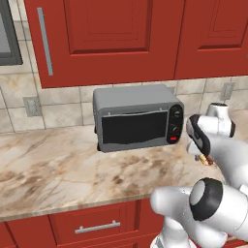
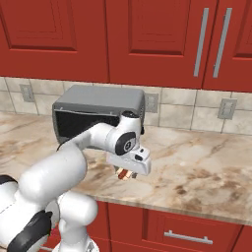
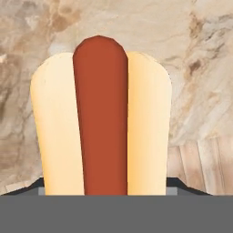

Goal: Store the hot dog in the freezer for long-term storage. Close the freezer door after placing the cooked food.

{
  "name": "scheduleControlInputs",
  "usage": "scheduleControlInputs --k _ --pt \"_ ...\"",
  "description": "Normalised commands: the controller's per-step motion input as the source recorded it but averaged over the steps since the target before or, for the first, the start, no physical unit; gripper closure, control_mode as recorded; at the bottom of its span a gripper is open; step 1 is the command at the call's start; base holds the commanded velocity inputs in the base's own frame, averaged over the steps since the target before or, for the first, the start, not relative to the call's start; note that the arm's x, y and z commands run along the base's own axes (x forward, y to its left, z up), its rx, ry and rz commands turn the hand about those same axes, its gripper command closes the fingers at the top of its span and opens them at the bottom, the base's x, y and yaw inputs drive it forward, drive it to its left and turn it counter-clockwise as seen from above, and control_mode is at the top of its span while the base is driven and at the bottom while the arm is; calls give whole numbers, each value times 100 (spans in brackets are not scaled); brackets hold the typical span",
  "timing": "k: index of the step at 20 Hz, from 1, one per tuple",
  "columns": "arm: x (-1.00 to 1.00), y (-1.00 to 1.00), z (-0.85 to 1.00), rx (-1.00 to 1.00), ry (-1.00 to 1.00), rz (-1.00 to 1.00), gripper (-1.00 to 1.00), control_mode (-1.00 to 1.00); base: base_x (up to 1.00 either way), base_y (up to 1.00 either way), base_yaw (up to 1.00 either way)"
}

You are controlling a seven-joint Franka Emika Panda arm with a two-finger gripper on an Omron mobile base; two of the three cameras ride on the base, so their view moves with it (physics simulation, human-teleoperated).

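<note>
Marble counter [image 1: 58,164] under red cabinets: the hot dog [image 3: 100,123] sits clamped in the gripper [image 2: 126,173], lifted just above the stone near the counter's front edge, apparently ready for carrying to a freezer. A grey toaster oven [image 1: 138,117] stands behind; open counter stretches right.

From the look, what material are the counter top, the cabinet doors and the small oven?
The counter top looks like polished marble or a stone laminate: beige with brown veins. The cabinet doors seem painted red wood, with raised panels and brushed metal bar handles. The small oven looks like matte grey metal with a dark glass door.
</note>
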Motion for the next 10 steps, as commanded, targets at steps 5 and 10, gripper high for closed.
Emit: scheduleControlInputs --k 5,10 --pt "-26 86 66 -10 -2 1 100 -100 0 0 0" --pt "5 64 46 -2 15 4 100 -100 0 0 0"
